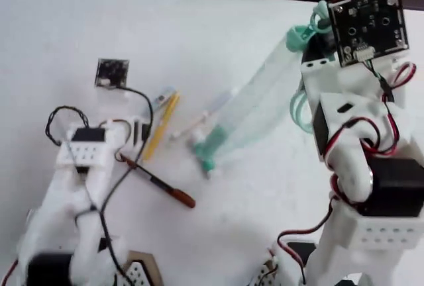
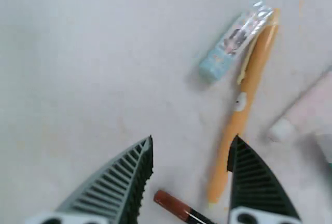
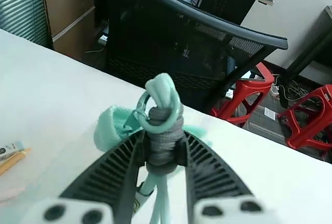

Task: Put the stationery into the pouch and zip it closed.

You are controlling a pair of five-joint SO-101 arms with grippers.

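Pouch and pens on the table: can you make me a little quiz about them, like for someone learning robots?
1. True or false: the right pincer is shut on the loop of the pouch.
2. Pick one: what lies right beside the orange pen? A) the eraser B) scissors C) a ruler
3. Fill the gap: the left pincer, hanging over the pens, is ____ (open or shut).

Key: 1 true; 2 A; 3 open.
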